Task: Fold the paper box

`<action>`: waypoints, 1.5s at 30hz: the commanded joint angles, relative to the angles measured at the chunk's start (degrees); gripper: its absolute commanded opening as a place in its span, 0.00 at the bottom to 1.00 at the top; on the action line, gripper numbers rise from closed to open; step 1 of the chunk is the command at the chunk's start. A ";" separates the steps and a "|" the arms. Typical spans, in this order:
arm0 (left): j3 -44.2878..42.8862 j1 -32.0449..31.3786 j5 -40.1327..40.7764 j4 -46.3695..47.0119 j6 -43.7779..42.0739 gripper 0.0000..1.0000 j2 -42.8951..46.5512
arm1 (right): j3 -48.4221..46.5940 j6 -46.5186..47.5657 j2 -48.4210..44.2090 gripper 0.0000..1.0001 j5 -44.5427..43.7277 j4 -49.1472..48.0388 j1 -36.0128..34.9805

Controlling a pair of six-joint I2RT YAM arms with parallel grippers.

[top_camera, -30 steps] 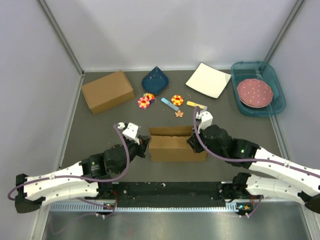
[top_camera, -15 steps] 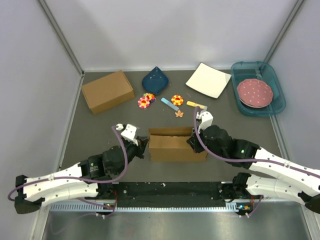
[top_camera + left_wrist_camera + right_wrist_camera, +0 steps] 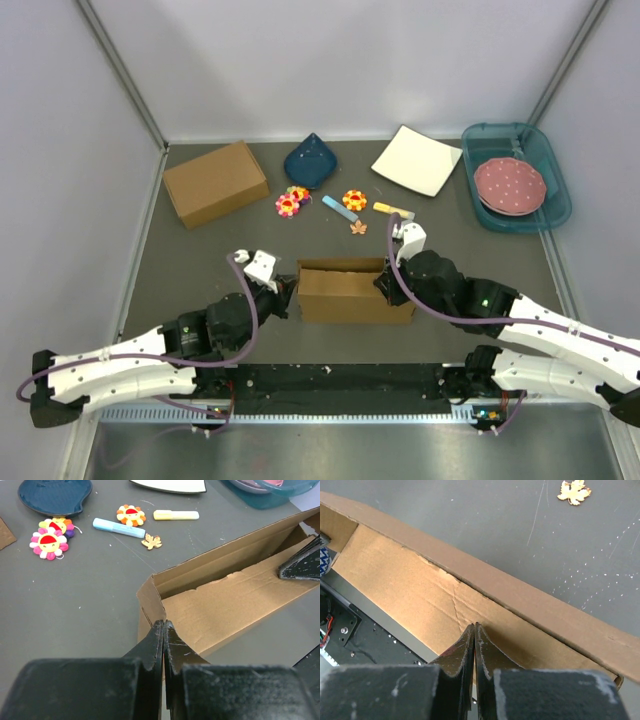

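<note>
Paper box, grey tabletop, pale walls

Paper box: plain brown cardboard, matte raw fibre surface, partly folded up. It sits on the table, centred left to right and towards the near edge, with its long axis running left–right. Far long wall stands upright. Short left end wall also upright, creased at the corner. A broad panel on the near side leans inward at a tilt. Its upper edge is slightly ragged, with a faint crease across the face. Shallow trough between wall and panel, open from above.
</note>
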State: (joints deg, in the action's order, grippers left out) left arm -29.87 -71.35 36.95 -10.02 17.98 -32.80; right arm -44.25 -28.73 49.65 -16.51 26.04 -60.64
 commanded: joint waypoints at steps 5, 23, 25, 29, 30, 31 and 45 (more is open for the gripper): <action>2.53 -0.28 -0.56 -2.54 0.30 0.00 -0.87 | 1.27 -0.10 0.27 0.00 0.78 4.89 -1.23; 3.85 -0.28 0.40 -3.43 3.29 0.00 -1.66 | -11.37 2.45 -7.89 0.34 0.09 12.62 -1.32; 3.85 -0.37 0.49 -3.43 3.38 0.00 -1.66 | -13.75 3.85 -8.60 0.38 -1.41 17.53 -1.32; 3.94 -0.28 0.49 -3.34 3.55 0.00 -1.75 | -19.81 5.09 -9.39 0.41 -9.47 27.55 -1.32; 3.94 -0.28 0.49 -3.34 3.64 0.00 -1.74 | -20.26 4.31 -9.22 0.41 -11.76 32.36 -1.41; 3.94 -0.37 0.49 -3.34 3.73 0.00 -1.83 | -20.78 2.64 -8.96 0.41 -14.40 34.67 -1.32; 4.29 -0.37 0.05 -2.90 4.08 0.00 -1.75 | -14.64 -6.77 -7.38 0.45 -16.71 37.85 -1.32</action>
State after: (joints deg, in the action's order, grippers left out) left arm -27.51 -71.46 38.37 -9.45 21.34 -33.54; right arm -58.50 -33.34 40.82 -30.46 63.96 -61.12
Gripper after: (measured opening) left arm 0.009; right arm 0.443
